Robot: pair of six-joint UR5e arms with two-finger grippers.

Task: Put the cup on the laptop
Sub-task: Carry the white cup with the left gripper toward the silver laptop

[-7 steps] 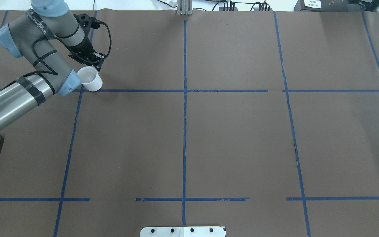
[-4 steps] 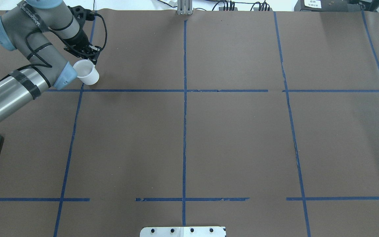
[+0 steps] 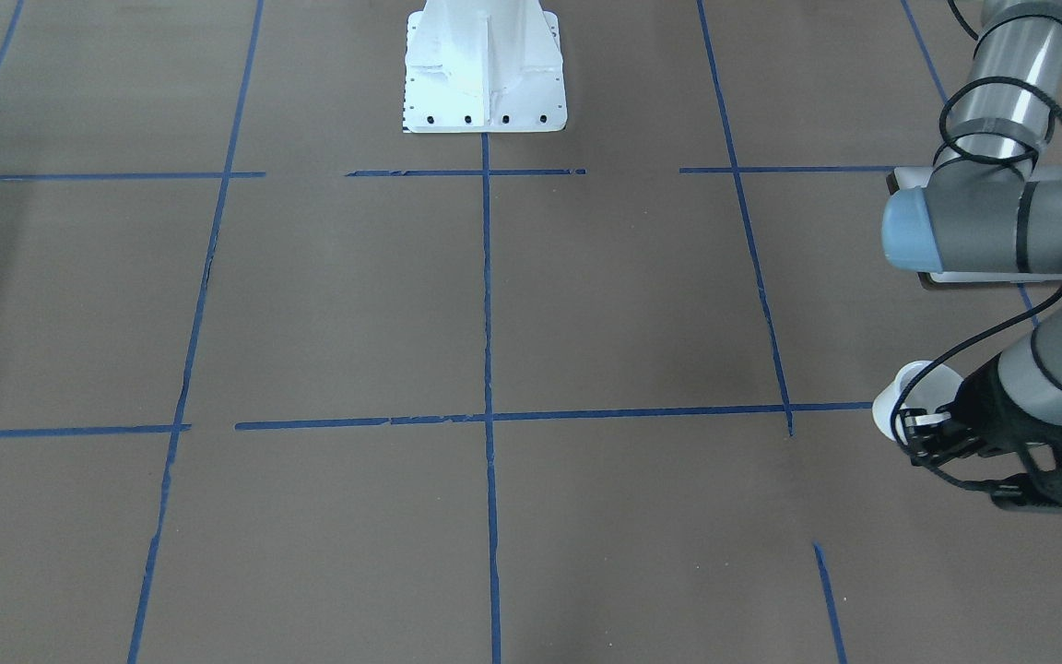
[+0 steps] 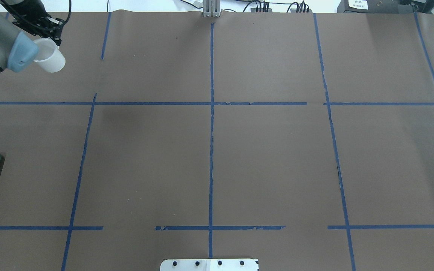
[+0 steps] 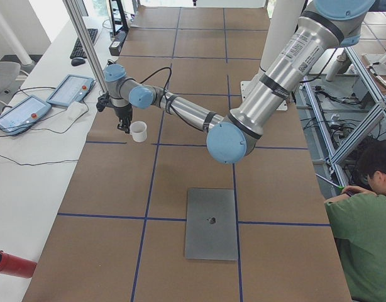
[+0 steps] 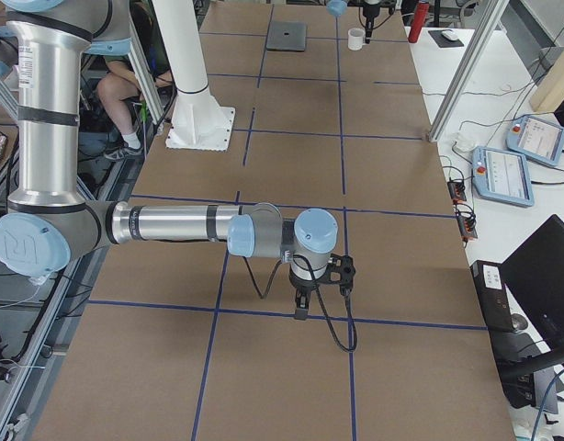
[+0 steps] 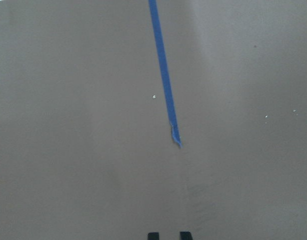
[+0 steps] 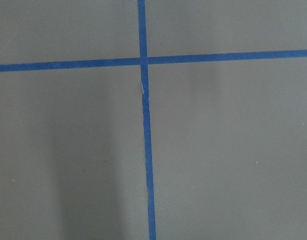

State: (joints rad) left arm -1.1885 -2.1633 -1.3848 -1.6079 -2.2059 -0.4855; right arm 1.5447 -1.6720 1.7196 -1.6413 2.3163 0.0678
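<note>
Laptop (image 5: 211, 223) logo (exterior left only)

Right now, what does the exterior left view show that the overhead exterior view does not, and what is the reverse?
Only exterior left: the whole laptop with its dark logo, a person in green beside the table, and two tablet screens on the white bench. Only overhead exterior: nothing large; here the frame edge cuts the laptop to a strip. Both: the white cup at the left gripper, a dark box beside the table, and the blue tape grid.
</note>
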